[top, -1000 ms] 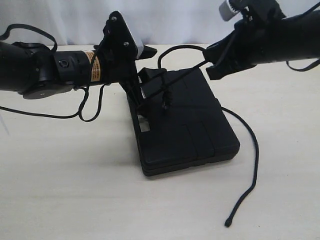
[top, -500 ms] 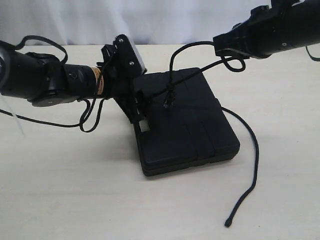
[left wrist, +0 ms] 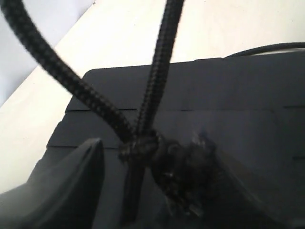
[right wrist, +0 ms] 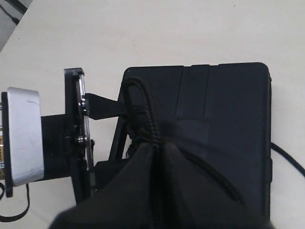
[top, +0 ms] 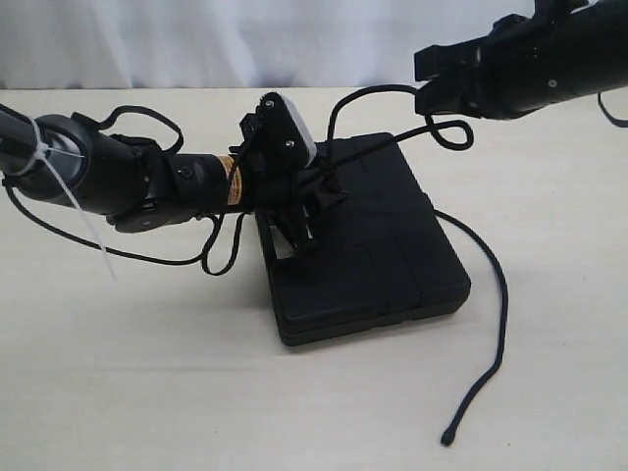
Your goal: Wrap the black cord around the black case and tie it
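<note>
- L arm reaches in low from the left side of the table (top: 147, 373), forearm near level, wrist rolled so its silver plate faces up and away.
- Left gripper (top: 312, 201) sits over the handle-slot end of the black case (top: 392, 255). Its jaws are spread, one finger (left wrist: 71, 186) off to the side of the cord and not touching it.
- The knot (left wrist: 140, 145) and frayed end (left wrist: 186, 174) lie between those fingers, just above the case lid; nothing is pinched.
- R arm comes in high from the far right, held above and beyond the case's far edge.
- Right gripper (top: 439, 86) has its fingers pressed together on the black cord (top: 500, 294). In the right wrist view the strand runs straight into the seam between them.
- From the knot, 2 strands rise to the R gripper: one arches up, one runs tauter, w/ a small loop hanging under the gripper.
- Case lies flat at table centre, lid up, ribbed panels showing.
- Rest of the cord comes out at the case's right edge and curves across the table to a blunt tip (top: 448, 437) near the front, well apart from the case.
</note>
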Tool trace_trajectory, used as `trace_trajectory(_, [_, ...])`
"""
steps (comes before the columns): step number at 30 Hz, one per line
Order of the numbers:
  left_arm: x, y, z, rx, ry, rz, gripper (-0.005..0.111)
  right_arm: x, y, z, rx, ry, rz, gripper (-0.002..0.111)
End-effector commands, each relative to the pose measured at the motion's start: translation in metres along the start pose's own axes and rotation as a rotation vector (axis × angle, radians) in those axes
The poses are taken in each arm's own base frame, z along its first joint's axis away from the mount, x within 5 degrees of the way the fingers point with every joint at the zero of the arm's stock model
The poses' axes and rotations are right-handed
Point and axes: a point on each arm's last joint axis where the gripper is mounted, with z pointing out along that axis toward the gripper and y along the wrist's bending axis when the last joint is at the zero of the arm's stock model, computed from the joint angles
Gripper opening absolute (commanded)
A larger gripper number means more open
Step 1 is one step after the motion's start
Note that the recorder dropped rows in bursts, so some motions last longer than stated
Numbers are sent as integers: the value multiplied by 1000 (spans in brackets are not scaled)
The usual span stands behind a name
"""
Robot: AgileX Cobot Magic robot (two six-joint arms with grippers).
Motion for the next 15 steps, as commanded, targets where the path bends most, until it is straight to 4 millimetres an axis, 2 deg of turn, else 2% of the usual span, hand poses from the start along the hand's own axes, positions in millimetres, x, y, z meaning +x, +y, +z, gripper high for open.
trace_trajectory(1, [2,1,3,-9,4,-19,30,-3,1,-4,-2,-20,77,5])
trace_trajectory(4, [2,1,3,-10,11,-19,3,-4,0,-4,2,-25,97,10])
trace_trajectory(5, [2,1,3,-10,11,-19,0,-4,0,-4,2,-27,101,15])
trace_trajectory(12, [7,1,3,-13,66,-50,0,-9,-2,-8,16,-44,139,61])
trace_trajectory(15, [14,2,2,-21,135,-52,0,-18,-11,-18,50,-39,149,64])
